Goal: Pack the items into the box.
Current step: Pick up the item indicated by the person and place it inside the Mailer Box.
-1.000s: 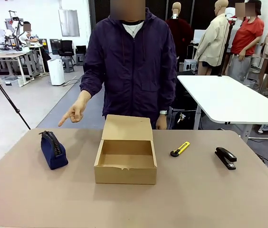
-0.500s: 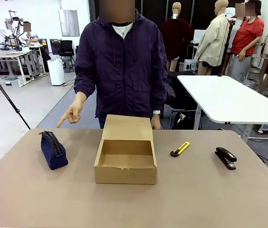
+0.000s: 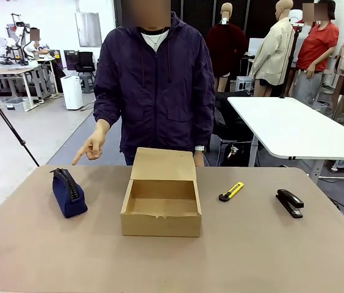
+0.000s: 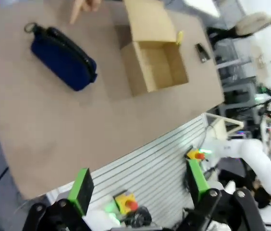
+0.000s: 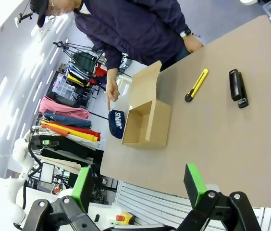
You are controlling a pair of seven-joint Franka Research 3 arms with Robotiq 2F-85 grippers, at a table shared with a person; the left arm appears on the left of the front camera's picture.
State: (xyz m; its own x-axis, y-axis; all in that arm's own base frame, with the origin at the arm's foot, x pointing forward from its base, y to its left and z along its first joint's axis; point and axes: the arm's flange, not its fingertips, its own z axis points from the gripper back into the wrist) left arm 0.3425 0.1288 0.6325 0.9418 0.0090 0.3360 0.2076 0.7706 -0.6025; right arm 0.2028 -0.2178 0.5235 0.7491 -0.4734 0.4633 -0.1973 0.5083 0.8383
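On the matte tan table (image 3: 251, 250), the plain brown cardboard box (image 3: 161, 210) sits in the middle. It is low and rectangular, its flap lid is folded back toward the person, and there is a small nick in the top edge of its near wall. To its left, apart from it, the navy fabric pouch (image 3: 69, 194) stands on its long edge, soft and rounded, with a black zip along the top. In the right wrist view, white lettering shows on its side. Right of the box lies the slim yellow-and-black utility knife (image 3: 231, 191), set at an angle. Farther right is the black stapler (image 3: 290, 202), hard and wedge-shaped. The person in a dark purple zip jacket stands at the far edge, one hand (image 3: 93, 146) pointing a finger down toward the pouch. The left gripper (image 4: 139, 185) hangs high over the near table edge, green pads spread wide and empty. The right gripper (image 5: 139, 186) is likewise spread and empty, well above the table.
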